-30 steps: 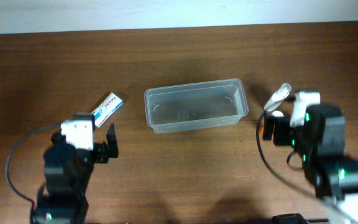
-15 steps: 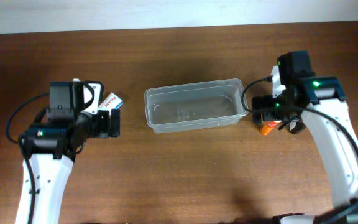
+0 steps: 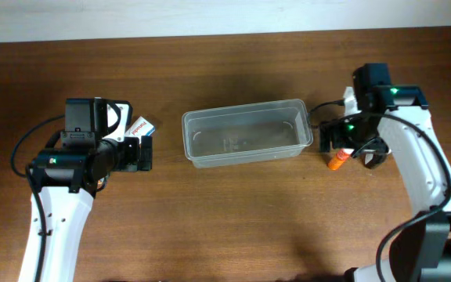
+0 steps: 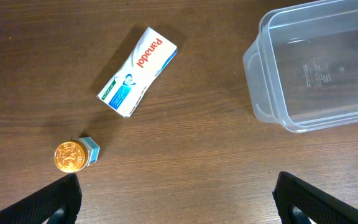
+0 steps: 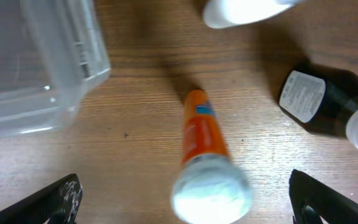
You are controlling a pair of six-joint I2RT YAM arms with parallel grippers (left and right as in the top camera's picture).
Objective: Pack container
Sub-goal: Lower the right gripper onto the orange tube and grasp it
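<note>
The clear plastic container (image 3: 246, 133) stands empty at the table's middle; it also shows in the left wrist view (image 4: 316, 68) and the right wrist view (image 5: 36, 62). My left gripper (image 3: 141, 153) is open and empty, left of the container, over bare wood (image 4: 179, 202). A white Panadol box (image 4: 138, 70) lies beyond it, partly hidden overhead (image 3: 140, 128). A small gold-capped jar (image 4: 73, 155) sits nearby. My right gripper (image 3: 349, 149) is open above an orange tube with a white cap (image 5: 205, 155), which lies between its fingers (image 5: 185, 199) and also shows overhead (image 3: 337, 162).
A dark bottle with a white label (image 5: 322, 102) lies right of the orange tube. A white object (image 5: 247, 11) lies at the top edge of the right wrist view. The table's far edge meets a white wall (image 3: 225, 16).
Both grippers have turned beside the container, and the right one has come down. The left gripper now sits by the Panadol box; the right gripper has settled over the orange tube.
</note>
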